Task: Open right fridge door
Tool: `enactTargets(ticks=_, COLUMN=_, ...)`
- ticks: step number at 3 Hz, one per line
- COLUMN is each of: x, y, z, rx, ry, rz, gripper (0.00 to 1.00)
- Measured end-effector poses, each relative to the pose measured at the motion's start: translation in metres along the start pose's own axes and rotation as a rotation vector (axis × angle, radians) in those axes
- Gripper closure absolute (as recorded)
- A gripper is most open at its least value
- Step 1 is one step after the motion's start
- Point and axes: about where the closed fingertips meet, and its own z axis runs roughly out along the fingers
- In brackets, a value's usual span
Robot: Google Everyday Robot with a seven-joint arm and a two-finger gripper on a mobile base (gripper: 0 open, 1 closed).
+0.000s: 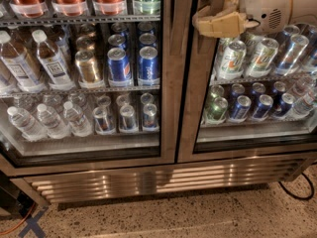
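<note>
**Right door** (190,98): right half of the fridge, a steel frame round a glass pane. It is shut, with its inner edge close beside the left door (167,83).

**Hand** (220,21): high up against the right door's inner frame edge, at the end of the white arm (275,6) that enters from the upper right. It cannot be told whether the hand is wide, narrow or gripping. The door's recessed handle shows beneath it.

**Step in hand (judged):** gaining purchase on the door's recessed handle before the pull.
- The hand should seat fully in that handle, not on the glass.
- The pull should follow an arc outward and to the right. This assumes hinges on the far right side, which are out of view.
- A straight tug risks slipping off the steel.
- The gasket will probably resist at first, so steady force suits better than a jerk.
- The base should stand outside the door's swing.

**Count:**
- Doors: two, both shut.
- Hand: one.
- Right door, upper shelf: two green-and-white cans (230,59), and at least two silver-blue cans (292,51) beside them.
- Right door, lower shelf: two green cans (216,108), and about six blue cans (262,106) in two rows.
- Left door, middle shelf: about six cola cans (147,64), three gold cans (89,67), and two labelled bottles (49,58) in full view.
- Left door, lower shelf: three water bottles (49,120) in front with more behind, and six small cans (126,117).
- Floor (198,214): one black cable (297,193), at the right.
</note>
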Motion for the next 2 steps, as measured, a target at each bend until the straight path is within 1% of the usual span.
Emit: enactTargets(ticks=2, x=0.0002, y=0.0001, z=0.0005, rx=-0.001, ry=-0.001, rz=0.003, gripper=1.0)
